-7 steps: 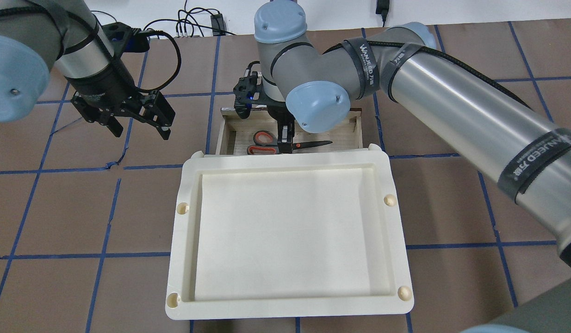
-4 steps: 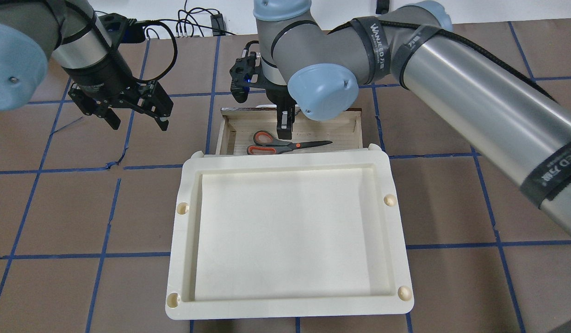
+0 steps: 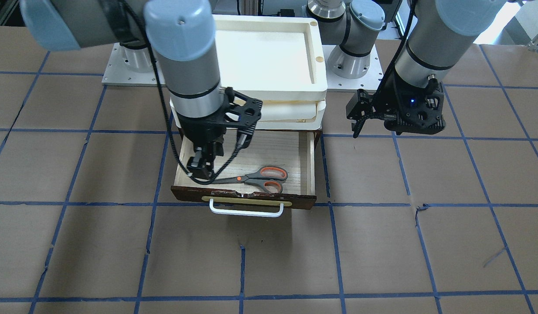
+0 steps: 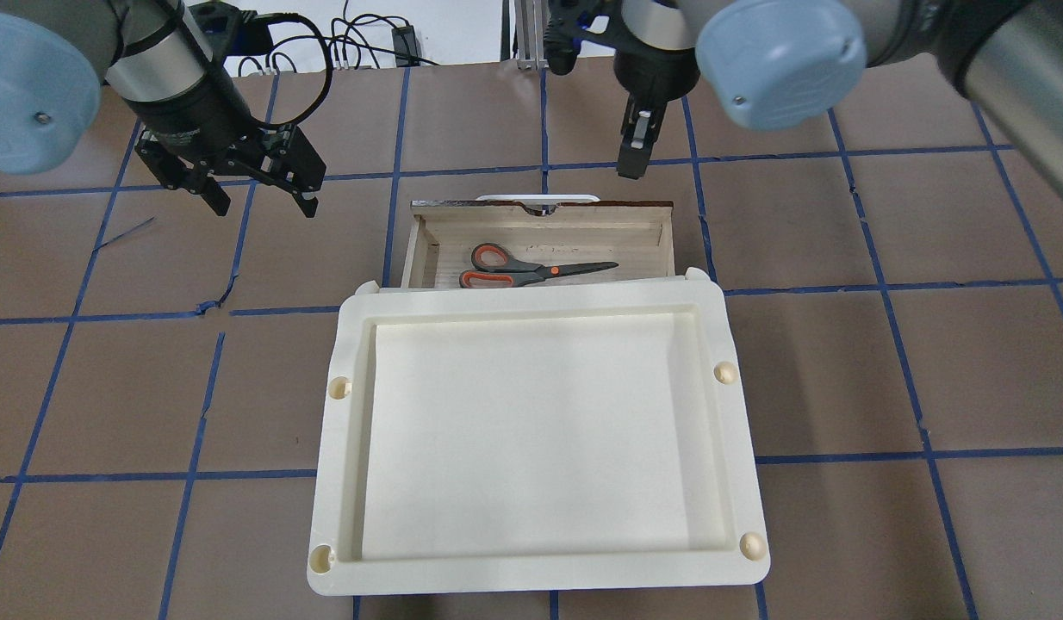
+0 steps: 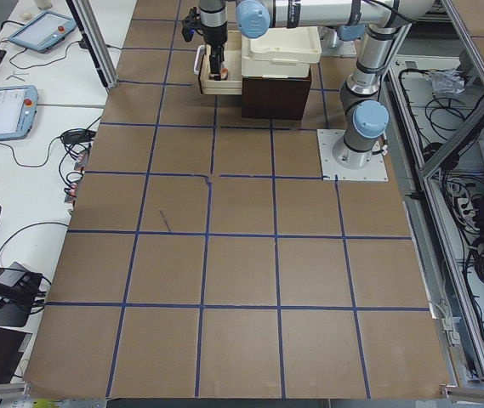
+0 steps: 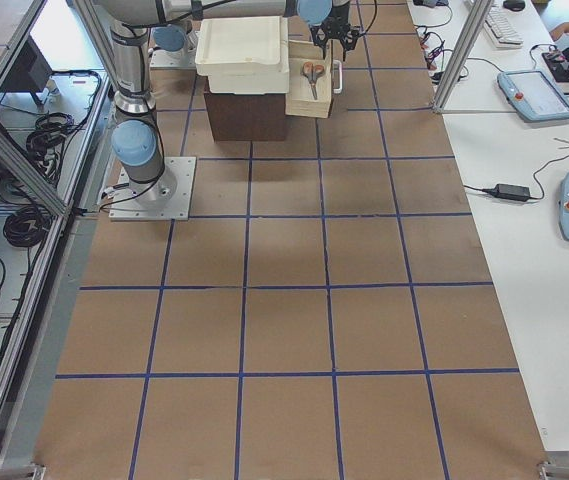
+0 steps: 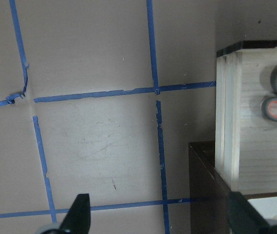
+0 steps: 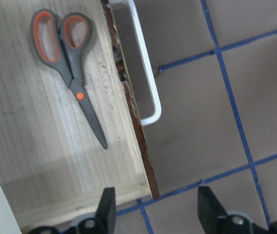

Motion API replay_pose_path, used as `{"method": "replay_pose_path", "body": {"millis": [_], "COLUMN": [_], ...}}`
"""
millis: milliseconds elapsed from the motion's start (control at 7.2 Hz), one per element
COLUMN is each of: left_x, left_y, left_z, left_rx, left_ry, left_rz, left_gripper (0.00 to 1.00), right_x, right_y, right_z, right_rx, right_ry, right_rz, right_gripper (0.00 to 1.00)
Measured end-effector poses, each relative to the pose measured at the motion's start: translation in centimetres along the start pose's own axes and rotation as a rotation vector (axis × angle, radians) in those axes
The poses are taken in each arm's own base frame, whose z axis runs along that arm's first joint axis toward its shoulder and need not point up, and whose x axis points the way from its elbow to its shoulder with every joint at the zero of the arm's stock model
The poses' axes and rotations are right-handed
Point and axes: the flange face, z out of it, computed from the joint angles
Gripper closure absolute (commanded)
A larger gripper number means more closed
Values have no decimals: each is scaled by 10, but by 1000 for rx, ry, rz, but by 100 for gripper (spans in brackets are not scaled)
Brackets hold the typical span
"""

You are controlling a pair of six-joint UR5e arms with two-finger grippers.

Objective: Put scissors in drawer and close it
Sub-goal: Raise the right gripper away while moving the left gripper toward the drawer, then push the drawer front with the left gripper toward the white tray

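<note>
**Right gripper off the scissors, drawer still open**

In the overhead view the right gripper (image 4: 632, 164) has lifted away from the scissors (image 4: 531, 269). It now hangs at upper centre, beyond the drawer's white handle (image 4: 540, 198) — its wrist view shows the fingers parted with nothing between them. The scissors lie flat on the floor of the pulled-out drawer (image 4: 425, 254), loops toward frame left, blades toward frame right. The cream tray (image 4: 531, 297) overlaps the drawer's lower edge. At upper left the left gripper (image 4: 263, 207) has barely shifted — jaws spread, empty.
</note>
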Motion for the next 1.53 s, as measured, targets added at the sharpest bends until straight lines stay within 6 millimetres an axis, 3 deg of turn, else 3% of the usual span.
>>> {"method": "replay_pose_path", "body": {"millis": [139,417,694,972,1528], "left_x": [2,6,10,25,41], "left_y": [-14,-57,-86,-104,-116], "left_z": [3,38,76,107,138], "left_rx": [17,52,38,28,5], "left_ry": [34,102,126,154,209], "left_rz": [-1,-32,-56,-61,-86], "left_gripper": [0,0,0,0,0], "right_x": [9,2,-3,-2,1], "right_y": [35,62,68,73,91], "right_z": [-23,-51,-47,-39,-30], "right_rx": [-6,-16,-38,-56,-109], "right_ry": [3,12,-2,-14,-68], "right_rz": [136,456,788,1002,1173], "right_gripper": [17,7,7,0,0]}}
